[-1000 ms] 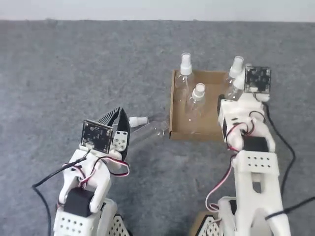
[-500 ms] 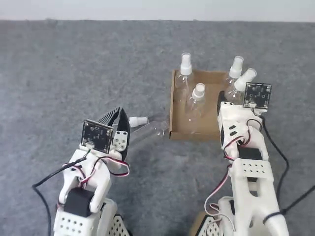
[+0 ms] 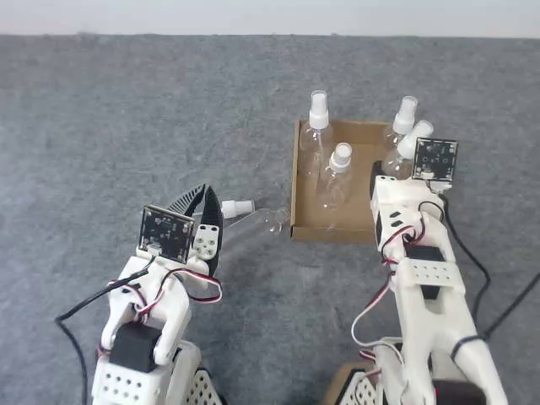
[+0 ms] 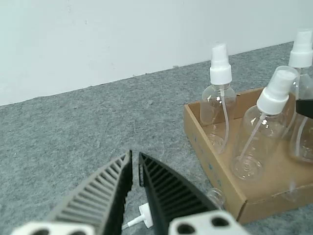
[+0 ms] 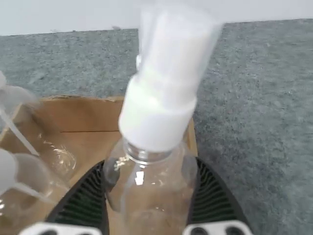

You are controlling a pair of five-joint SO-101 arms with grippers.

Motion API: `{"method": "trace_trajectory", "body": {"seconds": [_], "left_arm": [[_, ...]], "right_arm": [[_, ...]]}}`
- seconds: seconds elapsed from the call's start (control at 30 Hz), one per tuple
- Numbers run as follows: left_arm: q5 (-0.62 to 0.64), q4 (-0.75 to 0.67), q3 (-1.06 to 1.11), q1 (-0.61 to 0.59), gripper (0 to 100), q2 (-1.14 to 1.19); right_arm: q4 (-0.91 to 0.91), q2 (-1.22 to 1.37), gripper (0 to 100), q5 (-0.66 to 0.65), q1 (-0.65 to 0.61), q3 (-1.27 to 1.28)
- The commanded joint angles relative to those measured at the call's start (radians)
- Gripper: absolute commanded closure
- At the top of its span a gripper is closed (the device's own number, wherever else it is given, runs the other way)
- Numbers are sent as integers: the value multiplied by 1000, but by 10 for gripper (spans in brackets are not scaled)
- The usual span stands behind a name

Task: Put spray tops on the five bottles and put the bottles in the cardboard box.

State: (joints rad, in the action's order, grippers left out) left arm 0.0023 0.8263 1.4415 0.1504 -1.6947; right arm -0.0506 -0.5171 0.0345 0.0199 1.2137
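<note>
Right gripper (image 5: 146,208) clamped on a clear spray bottle (image 5: 152,152), top fitted, tilted, at the right side of the cardboard box (image 3: 294,181). Standing inside: back-left bottle (image 3: 317,126), middle bottle (image 3: 337,173), back-right bottle (image 3: 402,118), all topped. Fifth bottle (image 3: 257,221) lies on the grey mat (image 3: 126,110) just beside the box, near the left gripper (image 4: 135,159) — fingers nearly together, holding nothing.

Three bottles (image 3: 337,177) stand in the cardboard box (image 3: 294,186): two at its far corners, one mid-box. A fourth bottle (image 3: 403,156) sits in the right end effector (image 5: 149,191) at the box's right side. A fifth bottle (image 3: 257,221) lies on the worktop (image 3: 126,110) just beside the box's left wall, before the left end effector (image 3: 205,196).
</note>
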Motion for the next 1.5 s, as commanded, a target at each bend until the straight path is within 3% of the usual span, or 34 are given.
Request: {"method": "trace_trajectory", "body": {"seconds": [0.0, 0.6, 0.8, 1.0, 1.47], "left_arm": [[-8, -25, -7, -6, 989, -2], [-9, -25, -7, -6, 989, -2], [-9, -25, -7, -6, 989, -2], [-9, -25, -7, -6, 989, -2], [-9, -25, -7, -6, 989, -2]], "right_arm": [[-68, 36, 993, 8, 13, -74], [-285, 226, 993, 8, 13, -71], [-277, 242, 993, 0, 13, -69], [-285, 234, 991, -120, 2, -37], [-280, 234, 991, -121, 2, -31]]}}
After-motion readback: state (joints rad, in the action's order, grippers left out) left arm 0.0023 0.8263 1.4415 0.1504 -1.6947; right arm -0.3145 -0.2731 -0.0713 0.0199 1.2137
